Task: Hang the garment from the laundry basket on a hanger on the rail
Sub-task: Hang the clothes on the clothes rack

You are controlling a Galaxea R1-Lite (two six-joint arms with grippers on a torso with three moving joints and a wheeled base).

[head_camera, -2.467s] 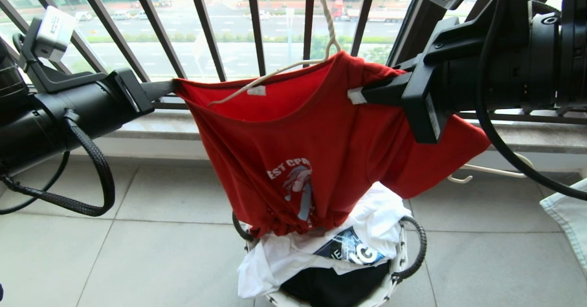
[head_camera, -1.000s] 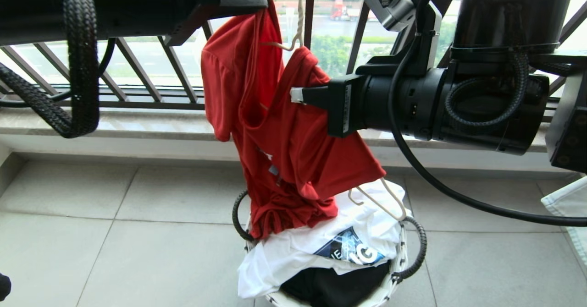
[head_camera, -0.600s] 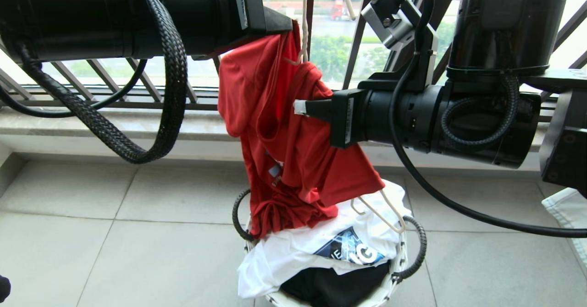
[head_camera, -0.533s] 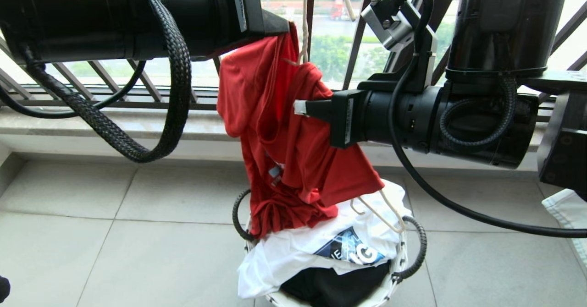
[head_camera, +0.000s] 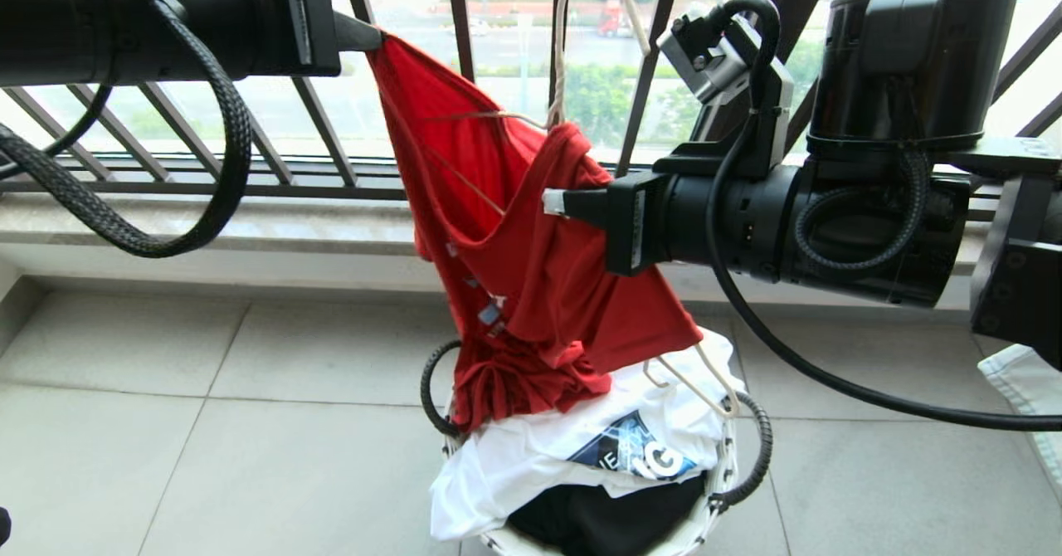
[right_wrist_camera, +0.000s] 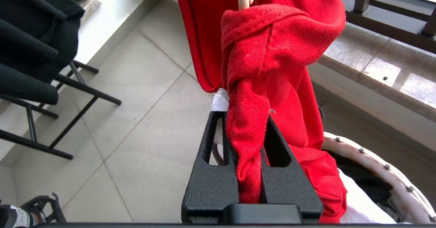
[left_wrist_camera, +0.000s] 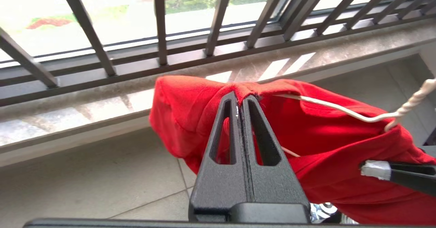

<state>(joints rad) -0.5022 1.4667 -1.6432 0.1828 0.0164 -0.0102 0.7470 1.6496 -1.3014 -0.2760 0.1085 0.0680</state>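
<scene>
Two thick, matte black cylindrical arms are being shown. Braided black cables are being looped beside each. The left claw (left_wrist_camera: 243, 100) and right claw (right_wrist_camera: 243, 119) are being seen as textured black wedge fingers with triangular cut-outs; what may be white tape is being carried on the right claw's tip.

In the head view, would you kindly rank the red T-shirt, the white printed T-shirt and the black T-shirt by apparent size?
1. Red T-shirt, largest.
2. White printed T-shirt.
3. Black T-shirt, smallest; mostly buried in the basket.
</scene>
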